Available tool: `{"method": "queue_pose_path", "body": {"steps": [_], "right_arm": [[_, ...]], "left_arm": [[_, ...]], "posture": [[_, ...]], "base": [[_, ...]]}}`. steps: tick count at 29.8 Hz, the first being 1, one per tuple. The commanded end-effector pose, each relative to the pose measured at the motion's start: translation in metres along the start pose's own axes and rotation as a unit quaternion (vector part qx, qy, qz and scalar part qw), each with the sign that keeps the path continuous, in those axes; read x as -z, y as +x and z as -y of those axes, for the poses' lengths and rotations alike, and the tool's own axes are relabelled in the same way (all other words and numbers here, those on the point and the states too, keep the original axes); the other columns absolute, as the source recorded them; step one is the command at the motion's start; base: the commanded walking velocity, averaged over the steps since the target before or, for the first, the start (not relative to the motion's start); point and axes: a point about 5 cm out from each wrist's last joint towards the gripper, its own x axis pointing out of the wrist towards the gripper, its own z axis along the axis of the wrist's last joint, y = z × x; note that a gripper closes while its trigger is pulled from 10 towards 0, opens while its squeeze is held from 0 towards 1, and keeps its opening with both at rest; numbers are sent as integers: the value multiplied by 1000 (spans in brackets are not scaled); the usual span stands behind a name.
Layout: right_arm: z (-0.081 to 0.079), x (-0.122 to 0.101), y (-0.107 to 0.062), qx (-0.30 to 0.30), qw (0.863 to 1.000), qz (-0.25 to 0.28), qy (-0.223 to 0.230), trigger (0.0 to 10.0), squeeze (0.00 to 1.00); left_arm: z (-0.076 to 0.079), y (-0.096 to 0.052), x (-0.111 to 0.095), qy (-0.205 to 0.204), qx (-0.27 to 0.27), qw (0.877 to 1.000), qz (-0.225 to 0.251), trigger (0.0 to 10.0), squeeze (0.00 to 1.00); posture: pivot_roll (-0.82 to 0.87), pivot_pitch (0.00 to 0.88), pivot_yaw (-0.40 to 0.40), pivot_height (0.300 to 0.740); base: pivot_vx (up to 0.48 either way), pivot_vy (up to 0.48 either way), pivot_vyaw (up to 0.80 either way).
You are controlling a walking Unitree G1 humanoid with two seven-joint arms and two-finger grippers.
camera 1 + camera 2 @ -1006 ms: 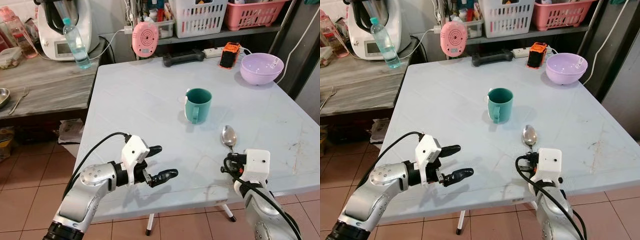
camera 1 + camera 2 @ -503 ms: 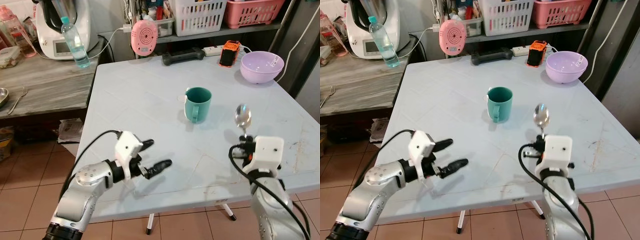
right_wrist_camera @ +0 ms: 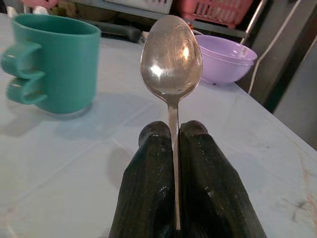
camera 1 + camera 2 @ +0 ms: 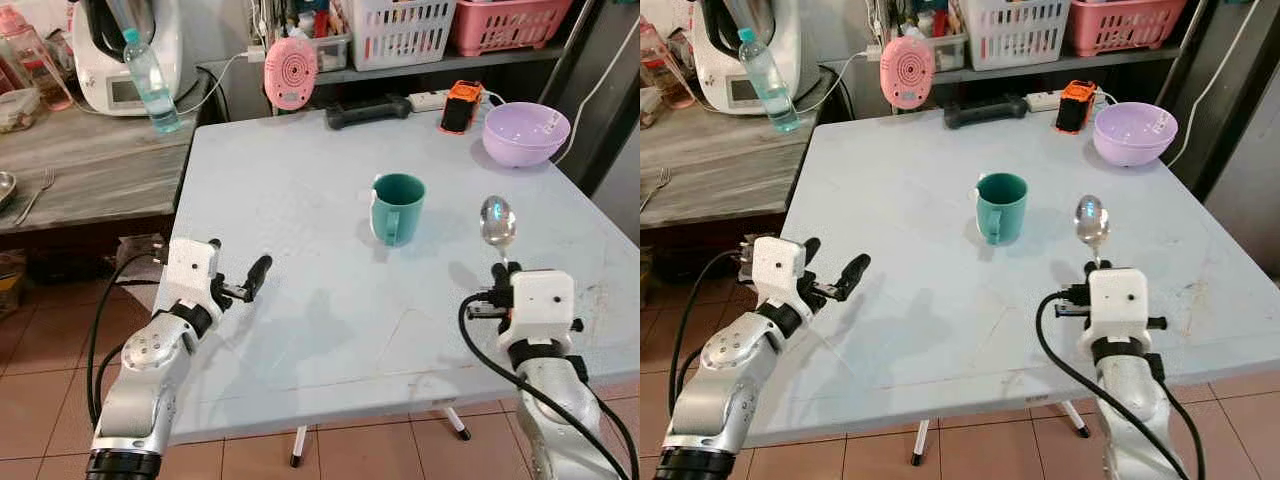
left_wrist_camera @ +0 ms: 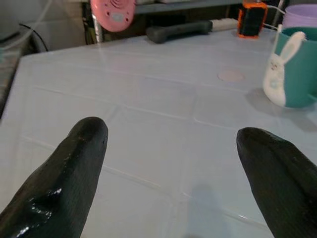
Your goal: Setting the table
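A teal mug (image 4: 398,208) stands near the middle of the pale table (image 4: 300,170), and a purple bowl (image 4: 526,133) sits at its far right corner. My right gripper (image 3: 171,130) is shut on the handle of a metal spoon (image 4: 497,220). It holds the spoon upright above the table, to the right of the mug (image 3: 54,62) and nearer than the bowl (image 3: 225,57). My left gripper (image 4: 240,272) is open and holds nothing. It hovers low by the table's left edge, its fingers (image 5: 74,163) pointing toward the table's far edge.
At the table's far edge lie a black bar-shaped object (image 4: 367,112) and an orange device (image 4: 459,107); a pink round gadget (image 4: 291,72) hangs at the shelf behind. A wooden counter (image 4: 100,170) on the left carries a water bottle (image 4: 152,85) and a fork (image 4: 38,195). Baskets fill the back shelf.
My left arm has moved to the left edge of the table, fingers still apart. My right gripper has lifted the spoon off the table.
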Motion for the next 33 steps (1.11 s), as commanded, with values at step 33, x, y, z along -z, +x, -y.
{"method": "queue_pose_path", "body": {"steps": [33], "right_arm": [[2, 1, -4, 7, 1000, 12, -16, 10000, 0]], "left_arm": [[4, 3, 8, 16, -45, 999, 6, 10000, 0]], "posture": [[-81, 26, 73, 740]], "base": [[0, 292, 0]]}}
